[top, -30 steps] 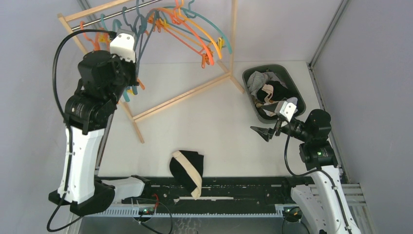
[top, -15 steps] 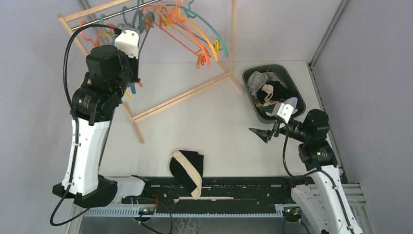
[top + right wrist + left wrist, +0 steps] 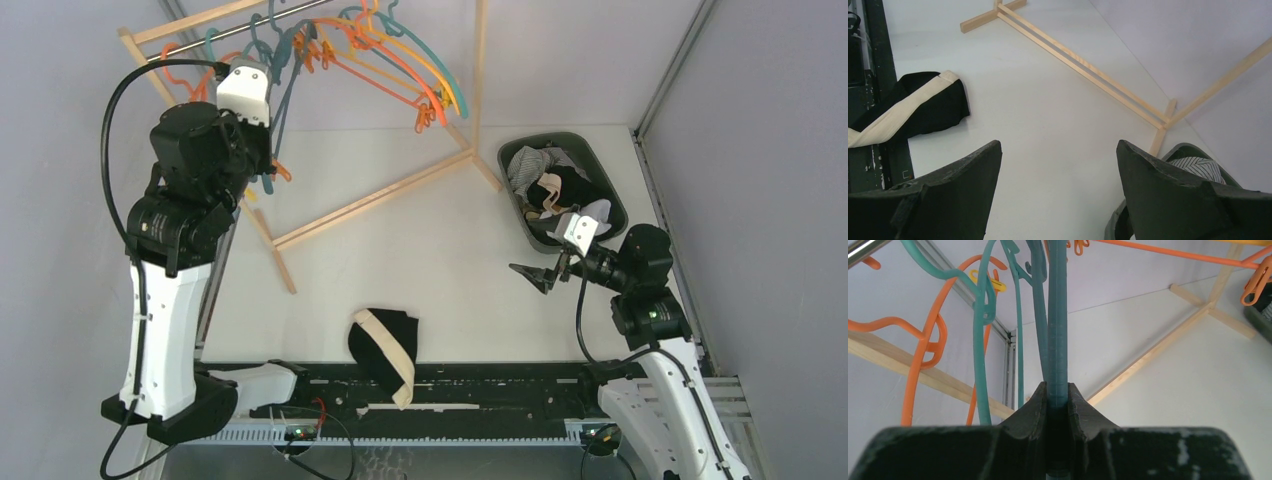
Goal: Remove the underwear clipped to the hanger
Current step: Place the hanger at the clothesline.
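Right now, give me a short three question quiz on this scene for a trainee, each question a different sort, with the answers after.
1. True or false: the right gripper is shut on a garment.
2. The left gripper is clamped on: A) an orange hanger, B) a teal hanger, C) the wooden rack.
3. In a few words: where does the black underwear with the cream waistband lie?

Key
1. False: its jaws stand open and empty above the table.
2. B.
3. Flat on the table, near its front edge, apart from both grippers.
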Controlling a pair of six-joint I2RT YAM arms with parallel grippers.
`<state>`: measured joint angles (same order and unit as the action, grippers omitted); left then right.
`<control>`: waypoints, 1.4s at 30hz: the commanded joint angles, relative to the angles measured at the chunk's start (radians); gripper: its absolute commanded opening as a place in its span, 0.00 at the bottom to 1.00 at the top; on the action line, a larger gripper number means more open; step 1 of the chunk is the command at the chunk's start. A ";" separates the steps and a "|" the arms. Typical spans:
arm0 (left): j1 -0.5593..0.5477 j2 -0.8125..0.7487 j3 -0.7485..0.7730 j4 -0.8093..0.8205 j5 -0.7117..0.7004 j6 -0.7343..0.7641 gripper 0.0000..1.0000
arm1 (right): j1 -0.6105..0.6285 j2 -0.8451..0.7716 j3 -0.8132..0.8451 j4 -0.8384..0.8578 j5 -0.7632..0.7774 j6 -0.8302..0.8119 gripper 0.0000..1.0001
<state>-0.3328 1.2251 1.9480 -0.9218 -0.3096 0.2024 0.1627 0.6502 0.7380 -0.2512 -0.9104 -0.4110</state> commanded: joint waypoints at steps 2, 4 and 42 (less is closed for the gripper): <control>0.008 -0.030 0.032 0.070 0.053 -0.012 0.00 | 0.011 0.005 0.000 0.007 0.017 -0.020 0.84; 0.008 -0.024 0.043 0.053 0.046 -0.014 0.00 | 0.011 0.003 0.000 0.005 0.018 -0.022 0.84; 0.008 -0.054 -0.187 0.253 -0.095 0.047 0.00 | 0.023 0.012 0.000 -0.008 0.027 -0.045 0.84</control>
<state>-0.3305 1.1900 1.7863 -0.7361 -0.3679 0.2256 0.1787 0.6598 0.7380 -0.2611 -0.8879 -0.4389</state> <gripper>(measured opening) 0.187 0.838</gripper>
